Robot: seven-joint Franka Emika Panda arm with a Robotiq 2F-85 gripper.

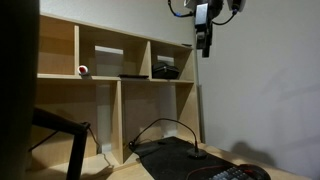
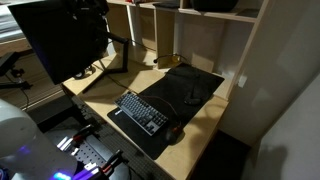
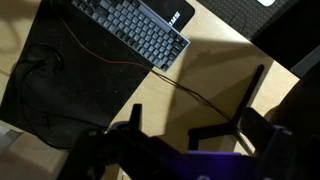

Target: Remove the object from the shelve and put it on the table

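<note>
The wooden shelf [image 1: 110, 60] holds a small red-and-white object [image 1: 83, 70] at the left end of its middle compartment, a flat black thing [image 1: 133, 75] in the same one and a black boxy object [image 1: 166, 70] on the right. My gripper [image 1: 204, 42] hangs high in the air to the right of the shelf, apart from all of them. In the wrist view its two dark fingers [image 3: 195, 118] stand wide apart with nothing between them, over the wooden table [image 3: 200, 70]. In an exterior view the shelf [image 2: 215, 40] shows only partly, and the gripper is at the top left there, dark against the monitor.
A keyboard [image 2: 140, 110] and a mouse [image 2: 176, 133] lie on a black desk mat [image 2: 195, 85]. A monitor [image 2: 60, 40] stands at the table's left. The wrist view shows the keyboard [image 3: 130, 30], a thin cable [image 3: 190, 90] and a black stand leg [image 3: 235, 115].
</note>
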